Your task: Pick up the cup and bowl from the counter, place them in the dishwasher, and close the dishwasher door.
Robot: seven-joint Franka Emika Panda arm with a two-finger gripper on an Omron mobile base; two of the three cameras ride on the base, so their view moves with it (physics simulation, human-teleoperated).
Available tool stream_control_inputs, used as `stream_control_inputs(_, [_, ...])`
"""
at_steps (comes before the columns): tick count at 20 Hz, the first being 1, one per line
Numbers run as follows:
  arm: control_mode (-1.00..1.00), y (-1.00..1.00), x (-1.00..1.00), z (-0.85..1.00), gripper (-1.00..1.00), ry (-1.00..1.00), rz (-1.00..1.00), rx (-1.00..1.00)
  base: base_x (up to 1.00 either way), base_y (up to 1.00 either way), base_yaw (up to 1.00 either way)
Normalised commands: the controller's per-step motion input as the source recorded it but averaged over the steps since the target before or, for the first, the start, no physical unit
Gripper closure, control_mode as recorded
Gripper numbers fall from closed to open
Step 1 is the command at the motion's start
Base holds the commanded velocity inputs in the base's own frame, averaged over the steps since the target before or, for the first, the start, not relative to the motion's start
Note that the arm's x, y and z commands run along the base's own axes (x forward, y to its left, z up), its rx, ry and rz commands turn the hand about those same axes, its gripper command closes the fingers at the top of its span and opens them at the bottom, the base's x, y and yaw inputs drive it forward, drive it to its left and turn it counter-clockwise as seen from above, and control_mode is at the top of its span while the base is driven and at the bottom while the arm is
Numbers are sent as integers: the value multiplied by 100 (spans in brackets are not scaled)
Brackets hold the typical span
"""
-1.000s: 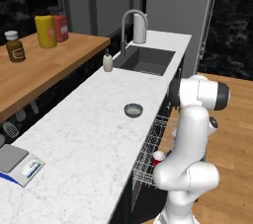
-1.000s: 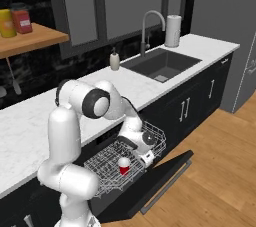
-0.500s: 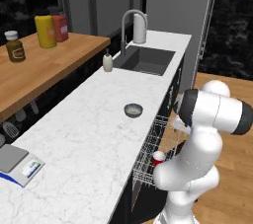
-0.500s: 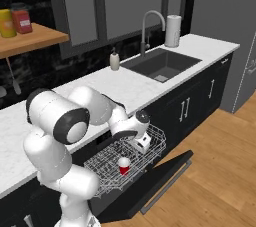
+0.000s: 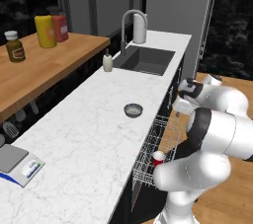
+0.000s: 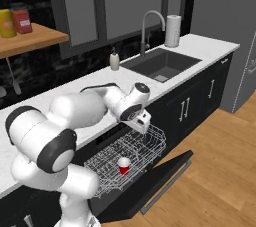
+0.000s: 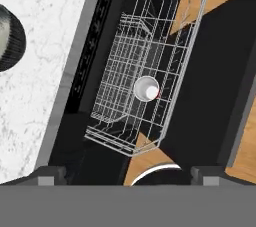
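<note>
Now cup (image 7: 148, 88) upright in rack (image 7: 165, 31), mouth up; end effector (image 7: 127, 171) spread, empty.

Kitchen, marble counter (image 5: 94, 134), sink (image 5: 146, 60), faucet (image 5: 129, 25), open dishwasher (image 6: 127, 163)

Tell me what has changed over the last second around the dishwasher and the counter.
The arm has swung up and away from the rack, lifting the gripper above it, jaws open and empty. The cup stays upright in the pulled-out rack, the bowl still sits on the counter, and the dishwasher door remains down.
</note>
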Motion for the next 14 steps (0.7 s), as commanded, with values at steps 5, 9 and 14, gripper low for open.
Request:
stream_control_inputs(5, [-100, 41, 27, 73, -100, 19, 6, -12, 0, 0, 0])
stream_control_inputs(9, [-100, 46, 11, 4, -100, -1, 0, -4, 0, 0, 0])
stream_control_inputs(14, [-100, 61, 36, -9, -100, -1, 0, 0, 0, 0, 0])
